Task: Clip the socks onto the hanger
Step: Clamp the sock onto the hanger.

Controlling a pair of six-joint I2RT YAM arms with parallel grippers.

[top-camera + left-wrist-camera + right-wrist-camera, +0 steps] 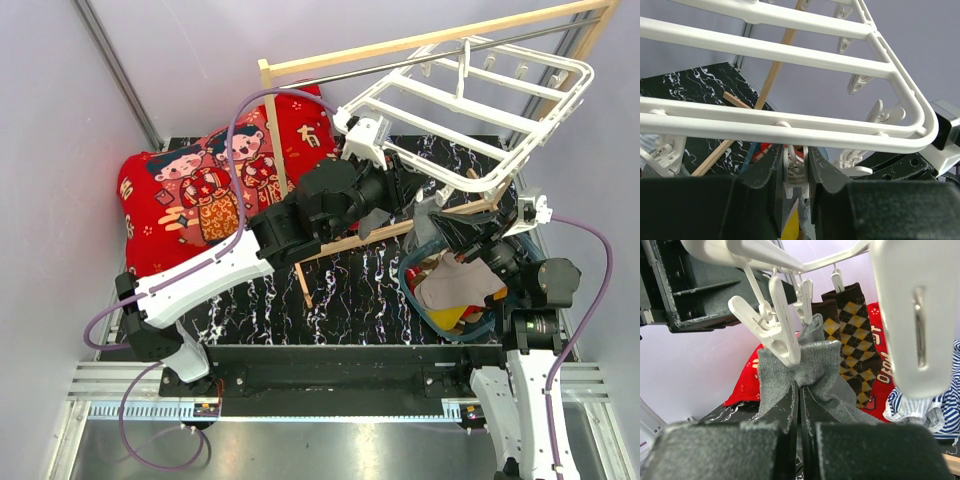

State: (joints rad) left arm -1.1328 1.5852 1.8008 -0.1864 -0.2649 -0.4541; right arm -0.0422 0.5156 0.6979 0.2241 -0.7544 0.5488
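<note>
The white grid hanger (470,100) hangs tilted from the wooden rack. My left gripper (405,195) reaches under its near rim (790,131). In the left wrist view it (794,160) is shut on a white clip peg (795,175), with grey fabric just below the peg. My right gripper (440,225) is shut on a plain grey sock (815,362) and holds its bunched edge up against a peg (777,335). I cannot tell if that peg bites the sock. Two checkered socks (855,335) hang clipped behind it.
The light wooden pole rack (420,40) stands at the back, one leg slanting across the marbled table (340,290). A red cushion (200,190) lies at left. A blue basket (425,305) of clothes sits by the right arm. A blue-and-white striped cloth (935,405) lies at right.
</note>
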